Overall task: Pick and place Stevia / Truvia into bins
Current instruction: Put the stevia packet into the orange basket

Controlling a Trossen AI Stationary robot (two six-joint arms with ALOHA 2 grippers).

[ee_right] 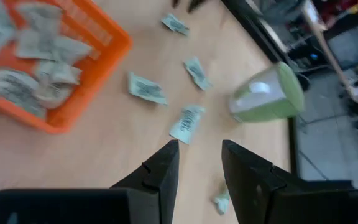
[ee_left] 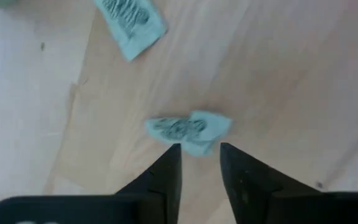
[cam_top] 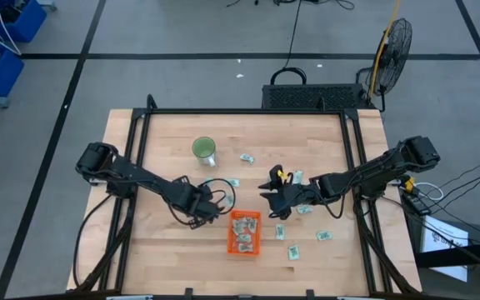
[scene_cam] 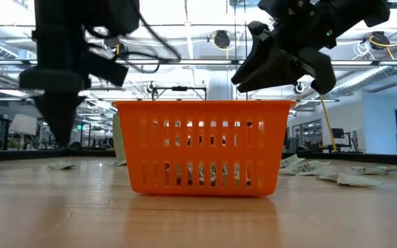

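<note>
Pale green and white sachets lie flat and scattered on the wooden table, e.g. one sachet (cam_top: 246, 157) and another (cam_top: 324, 236). Several more lie in the orange tray (cam_top: 244, 232) (scene_cam: 200, 146) near the table's near edge. My left gripper (cam_top: 200, 207) (ee_left: 199, 152) hangs open above the table just left of the tray, pointing down, with a crumpled sachet (ee_left: 188, 129) just ahead of its fingertips. My right gripper (cam_top: 272, 197) (ee_right: 199, 155) is open and empty, raised above the table right of the tray's far end.
A pale green cup (cam_top: 204, 150) (ee_right: 267, 94) stands on the far left part of the table. Loose sachets (cam_top: 292, 251) lie right of the tray, and another sachet (ee_left: 131, 22) lies beyond the left gripper. A black frame (cam_top: 248, 112) borders the table.
</note>
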